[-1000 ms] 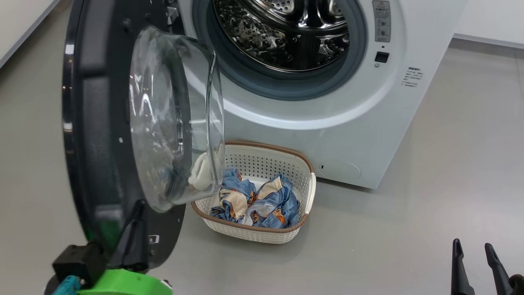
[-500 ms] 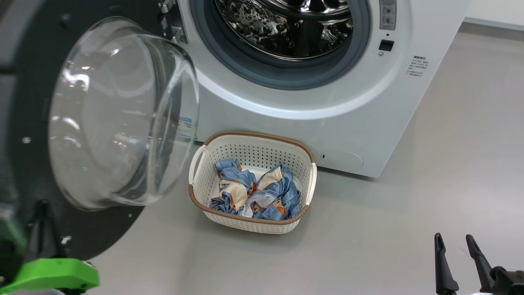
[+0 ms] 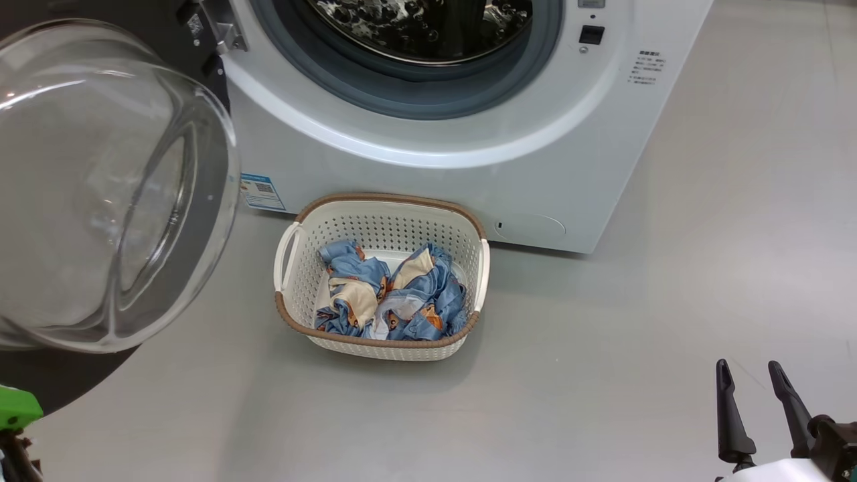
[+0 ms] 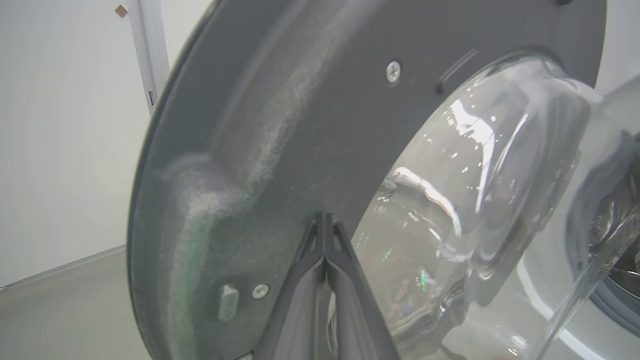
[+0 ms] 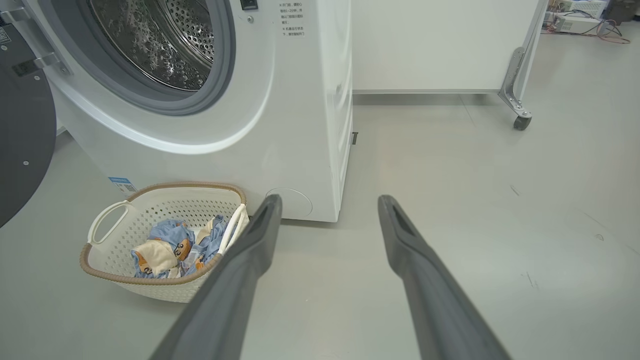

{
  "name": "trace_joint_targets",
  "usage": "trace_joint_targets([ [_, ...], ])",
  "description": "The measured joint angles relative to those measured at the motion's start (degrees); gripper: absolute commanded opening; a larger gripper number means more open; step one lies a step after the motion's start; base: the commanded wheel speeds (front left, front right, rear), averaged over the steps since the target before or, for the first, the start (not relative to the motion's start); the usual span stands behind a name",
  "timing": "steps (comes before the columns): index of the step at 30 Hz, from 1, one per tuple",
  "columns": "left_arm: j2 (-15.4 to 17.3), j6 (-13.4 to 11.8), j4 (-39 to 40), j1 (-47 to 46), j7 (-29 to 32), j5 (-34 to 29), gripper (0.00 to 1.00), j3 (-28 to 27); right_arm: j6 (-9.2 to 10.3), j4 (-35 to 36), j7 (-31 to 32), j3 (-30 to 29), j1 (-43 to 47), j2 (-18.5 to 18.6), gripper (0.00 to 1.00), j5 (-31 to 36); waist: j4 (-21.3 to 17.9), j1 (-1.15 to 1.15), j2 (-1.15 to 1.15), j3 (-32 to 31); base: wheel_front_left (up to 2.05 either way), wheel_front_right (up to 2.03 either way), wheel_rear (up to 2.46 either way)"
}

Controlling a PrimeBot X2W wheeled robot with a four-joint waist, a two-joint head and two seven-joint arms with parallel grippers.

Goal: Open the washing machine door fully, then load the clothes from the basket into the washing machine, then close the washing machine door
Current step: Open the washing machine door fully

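Washing machine door, a large round door with a wide black rim and a bulging clear glass centre, is standing swung open at the left of the head view, its metal hinge showing at the upper left. Big white front-loading washing machine is occupying the top centre, with its grey gasket and perforated steel drum exposed. Small cream-white perforated plastic basket with a brown woven rim is sitting on the grey floor just before the machine, below the opening. Light-blue printed clothes are lying crumpled inside it. Left hand is pointing its two dark fingers, clenched together and grasping nothing, at the door's dark inner face; whether they are touching it cannot be told. Right hand is hovering released at the lower right, fingers spread, well apart from the basket.
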State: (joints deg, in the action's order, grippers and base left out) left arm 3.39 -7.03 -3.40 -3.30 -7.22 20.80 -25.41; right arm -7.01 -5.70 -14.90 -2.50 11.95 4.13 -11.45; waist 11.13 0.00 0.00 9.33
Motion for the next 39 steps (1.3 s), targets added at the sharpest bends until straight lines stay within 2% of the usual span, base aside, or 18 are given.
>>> trace_joint_targets([
  [18,3.6,0.0,-14.5,-7.1,-2.0,-0.4,0.00,-3.7,0.00,-1.4,0.0,0.5,-1.3,-0.4,1.00,-0.1,-2.2,0.00,0.00,0.0,0.00,0.00,0.00],
  [26,2.9,-0.1,-13.9,-7.5,-3.3,-0.4,0.00,-2.1,0.00,-1.9,0.0,0.5,-1.3,-0.6,1.00,-0.6,-2.6,0.00,0.00,-1.3,0.00,0.00,0.00],
  [29,1.5,0.1,-11.3,-7.5,-4.0,-0.4,0.00,-0.6,0.00,-2.0,0.0,-0.4,-1.3,-0.6,1.00,-0.6,-2.7,0.00,0.00,-2.1,0.00,0.00,0.00],
  [30,1.1,0.4,-10.5,-7.5,-4.0,-0.5,0.06,0.1,0.00,-2.0,0.0,-0.6,-1.2,-0.6,1.00,-0.6,-2.7,0.00,0.00,-2.3,0.00,0.00,0.00],
  [33,0.4,1.5,-8.0,-7.3,-4.0,-1.0,0.37,2.7,0.00,-2.2,0.0,-0.8,-1.2,-0.7,1.00,-0.6,-2.4,0.00,0.00,-2.9,0.00,0.00,0.00],
  [34,0.2,1.9,-6.9,-7.2,-4.0,-1.2,0.44,3.4,0.00,-2.2,0.0,-0.7,-1.2,-0.7,1.00,-0.6,-2.3,0.00,0.00,-3.1,0.00,0.00,0.00],
  [35,0.0,2.3,-5.9,-7.2,-4.0,-1.2,0.56,3.9,0.00,-2.2,0.0,-0.7,-1.2,-0.7,1.00,-0.6,-2.2,0.00,0.00,-3.3,0.00,0.00,0.00],
  [37,-0.3,2.8,-3.4,-7.0,-4.0,-1.2,0.95,5.1,0.00,-2.3,0.0,-0.2,-1.2,-0.7,1.00,-0.6,-2.0,0.00,0.00,-3.8,0.00,0.00,0.00],
  [38,-0.4,3.1,-2.0,-6.8,-4.1,-1.2,1.00,5.5,0.00,-2.4,0.0,0.0,-1.2,-0.7,1.00,-0.6,-2.0,0.00,0.00,-4.0,0.00,0.00,0.00],
  [39,-0.4,3.6,-0.7,-6.5,-4.2,-1.3,1.00,5.9,0.00,-2.4,0.0,0.3,-1.2,-0.8,1.00,-0.6,-2.0,0.00,0.00,-4.2,0.00,0.00,0.00],
])
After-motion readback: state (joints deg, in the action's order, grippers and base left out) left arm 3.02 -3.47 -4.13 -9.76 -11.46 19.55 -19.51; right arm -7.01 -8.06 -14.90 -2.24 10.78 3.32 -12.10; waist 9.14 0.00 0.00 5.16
